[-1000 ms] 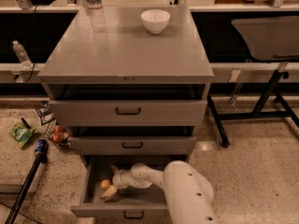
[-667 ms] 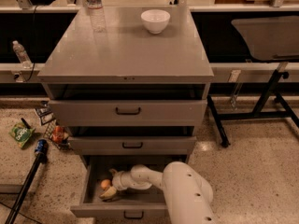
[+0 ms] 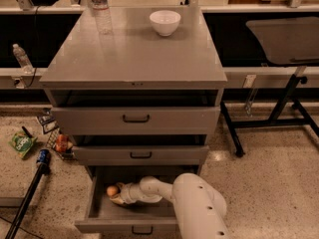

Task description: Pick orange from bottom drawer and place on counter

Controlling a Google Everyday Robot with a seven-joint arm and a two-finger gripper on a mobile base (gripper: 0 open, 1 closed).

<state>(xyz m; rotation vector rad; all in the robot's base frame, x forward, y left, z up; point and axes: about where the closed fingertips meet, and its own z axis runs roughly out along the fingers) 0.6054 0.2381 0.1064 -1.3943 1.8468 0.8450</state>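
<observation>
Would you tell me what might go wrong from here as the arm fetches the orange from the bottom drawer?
The gripper sits right beside the orange in the bottom drawer; a nudge may roll the round fruit away. The middle drawer stands slightly open above, so a straight lift may hit it. Placing on the counter could knock the bowl or bottle.

Dim warm light from above; soft glare on the grey metal counter [image 3: 134,54]; the gripper [image 3: 117,198] sits in the shadowed grey bottom drawer [image 3: 105,212].
</observation>
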